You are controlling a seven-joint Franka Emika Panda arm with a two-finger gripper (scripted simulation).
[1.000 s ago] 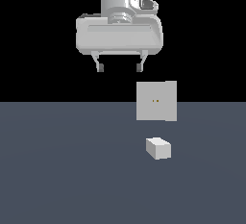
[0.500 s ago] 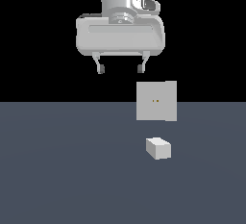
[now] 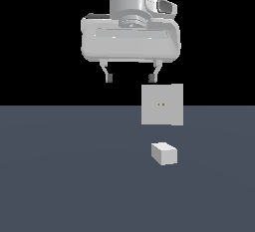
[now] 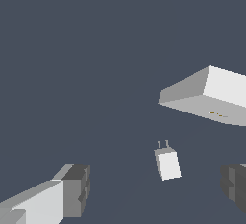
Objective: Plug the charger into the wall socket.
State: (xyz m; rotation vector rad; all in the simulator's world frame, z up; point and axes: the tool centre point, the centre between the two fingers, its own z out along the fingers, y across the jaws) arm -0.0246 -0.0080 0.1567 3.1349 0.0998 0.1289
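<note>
The charger point(image 3: 164, 153) is a small white-grey block lying on the dark floor, below the wall socket in the exterior view. In the wrist view the charger point(image 4: 167, 163) shows two thin prongs pointing toward the socket. The wall socket point(image 3: 162, 104) is an upright light-grey square plate with two tiny orange dots; the wrist view shows the wall socket point(image 4: 211, 98) from above. My gripper point(image 3: 130, 78) hangs high above the floor, open and empty, toward the exterior view's left of the socket. Both fingertips point(image 4: 76, 189) frame the charger loosely in the wrist view.
The dark grey floor point(image 3: 64, 176) stretches flat around the charger and socket. Nothing else stands on it in either view.
The gripper has shifted slightly toward the exterior view's right and has come down a little. Charger and socket have not moved.
</note>
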